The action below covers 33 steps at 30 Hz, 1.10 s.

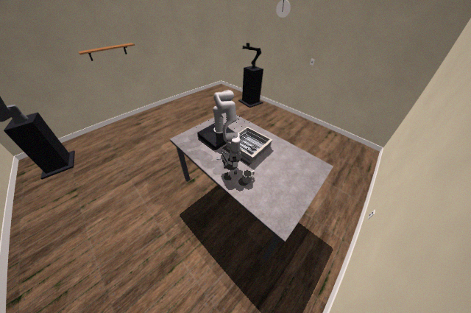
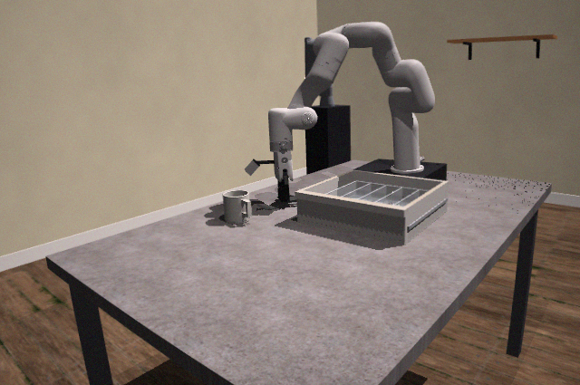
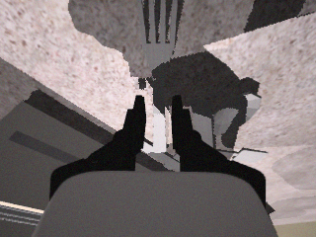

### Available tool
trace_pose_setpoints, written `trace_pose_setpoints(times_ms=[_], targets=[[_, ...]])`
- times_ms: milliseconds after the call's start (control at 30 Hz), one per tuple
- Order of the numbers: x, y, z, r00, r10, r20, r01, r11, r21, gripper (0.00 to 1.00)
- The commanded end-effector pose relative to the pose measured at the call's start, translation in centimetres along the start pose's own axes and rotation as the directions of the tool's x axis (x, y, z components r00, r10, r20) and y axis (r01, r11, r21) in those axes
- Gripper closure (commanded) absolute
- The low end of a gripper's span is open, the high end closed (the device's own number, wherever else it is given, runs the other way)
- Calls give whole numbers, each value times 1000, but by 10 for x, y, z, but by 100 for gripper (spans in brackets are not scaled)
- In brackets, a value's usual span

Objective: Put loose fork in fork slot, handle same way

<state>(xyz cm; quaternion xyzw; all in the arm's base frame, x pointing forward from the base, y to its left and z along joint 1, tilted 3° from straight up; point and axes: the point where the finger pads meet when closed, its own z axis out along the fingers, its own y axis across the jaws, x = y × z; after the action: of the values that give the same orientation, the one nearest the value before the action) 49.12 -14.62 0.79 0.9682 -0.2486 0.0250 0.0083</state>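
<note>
The loose fork [image 3: 158, 49] lies flat on the grey table [image 2: 299, 287], its tines pointing away from me in the wrist view. My gripper [image 3: 158, 107] [image 2: 283, 197] [image 1: 230, 165] is down at the table top, pointing straight down. Its fingers are partly open and stand astride the fork's handle, with a thin gap on each side. The cutlery tray [image 2: 351, 219] [image 1: 259, 155] [image 3: 49, 128] stands just beside the gripper. Its slots hold several pieces of cutlery [image 1: 251, 140]. I cannot tell which slot holds the forks.
A grey mug [image 2: 236, 206] [image 1: 247, 176] [image 3: 232, 118] stands upright on the table close to the gripper, on the side away from the tray. The arm's black base [image 2: 402, 168] sits behind the tray.
</note>
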Motion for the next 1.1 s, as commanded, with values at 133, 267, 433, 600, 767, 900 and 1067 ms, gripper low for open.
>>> trace_pose_setpoints(times_ms=[133, 267, 433, 600, 767, 900, 1067], targets=[[2, 0, 8, 1000, 0, -5, 0, 1000, 1, 72], [2, 0, 13, 1000, 0, -5, 0, 1000, 1, 72], [2, 0, 16, 1000, 0, -5, 0, 1000, 1, 72], [2, 0, 20, 1000, 0, -5, 0, 1000, 1, 72], [2, 0, 22, 1000, 0, -5, 0, 1000, 1, 72], [2, 0, 22, 1000, 0, -5, 0, 1000, 1, 72], [2, 0, 22, 1000, 0, -5, 0, 1000, 1, 72]])
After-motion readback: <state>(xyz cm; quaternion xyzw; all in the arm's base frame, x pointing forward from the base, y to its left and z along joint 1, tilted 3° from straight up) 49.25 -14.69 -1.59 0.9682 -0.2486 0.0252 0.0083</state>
